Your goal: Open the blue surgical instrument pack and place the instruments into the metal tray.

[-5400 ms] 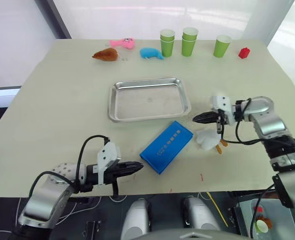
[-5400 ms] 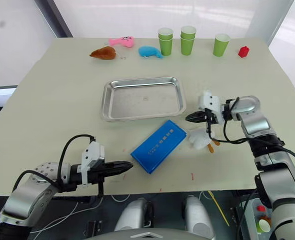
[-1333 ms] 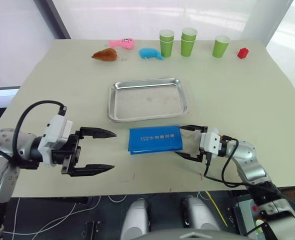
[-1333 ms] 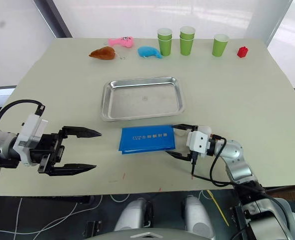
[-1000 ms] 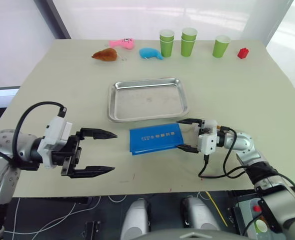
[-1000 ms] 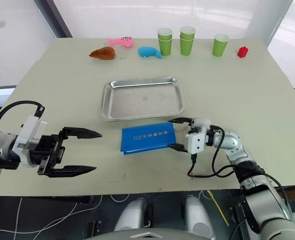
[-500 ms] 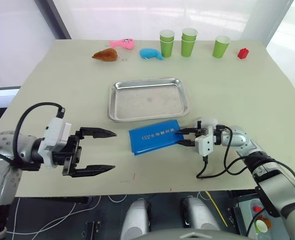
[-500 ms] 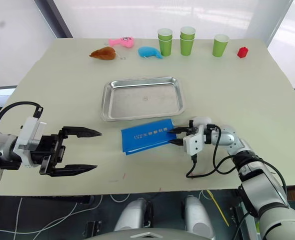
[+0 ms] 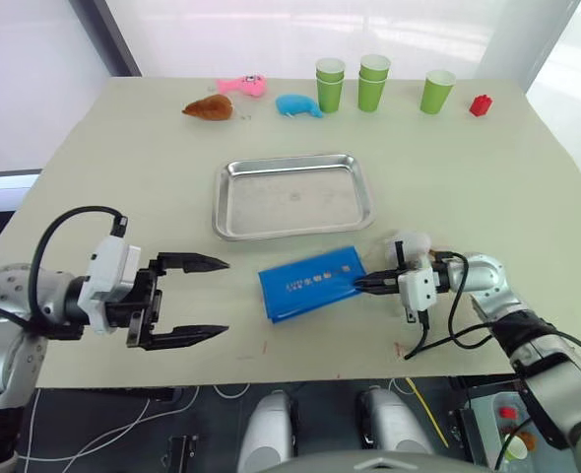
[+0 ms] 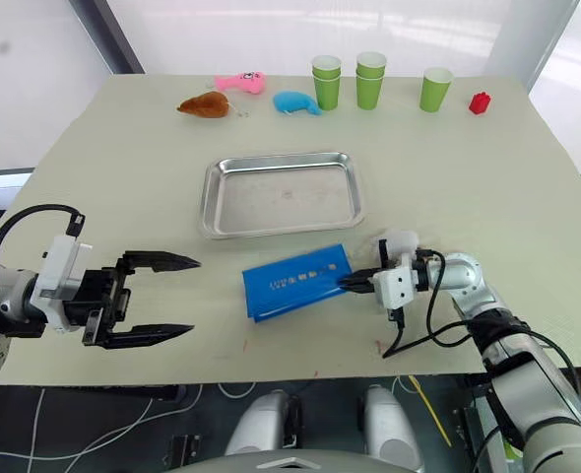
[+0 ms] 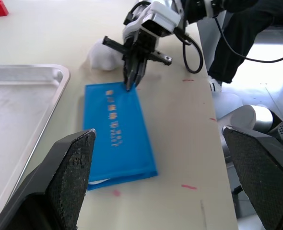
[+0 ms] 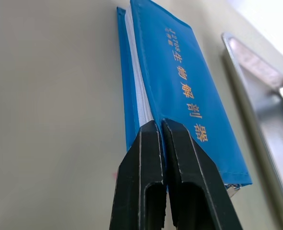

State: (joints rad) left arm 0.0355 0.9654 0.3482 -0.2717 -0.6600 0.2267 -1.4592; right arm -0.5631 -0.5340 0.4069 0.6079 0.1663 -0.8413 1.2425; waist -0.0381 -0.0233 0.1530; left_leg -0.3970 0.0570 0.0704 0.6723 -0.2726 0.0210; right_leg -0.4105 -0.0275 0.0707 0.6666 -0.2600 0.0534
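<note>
The blue surgical instrument pack [image 9: 312,283] lies folded on the table, just in front of the metal tray [image 9: 220,202], which holds nothing. My right gripper [image 9: 359,283] is at the pack's right end, fingers [image 12: 153,143] pressed together at the white seam between its covers [image 12: 180,81]. In the left wrist view the same fingertips pinch the pack's far corner [image 11: 130,86]. My left gripper [image 9: 224,297] hangs wide open to the left of the pack, apart from it. The instruments are hidden.
A white soft toy [image 9: 409,242] lies right behind my right gripper. Along the far edge stand green cups [image 9: 373,83], a red block [image 9: 481,104], a blue plush toy [image 9: 297,105], a pink toy [image 9: 241,87] and a brown toy [image 9: 208,107]. The table's front edge is close.
My right gripper has shut at the pack's right end, and the pack has shifted and turned slightly with it. The left gripper has opened wide and moved up.
</note>
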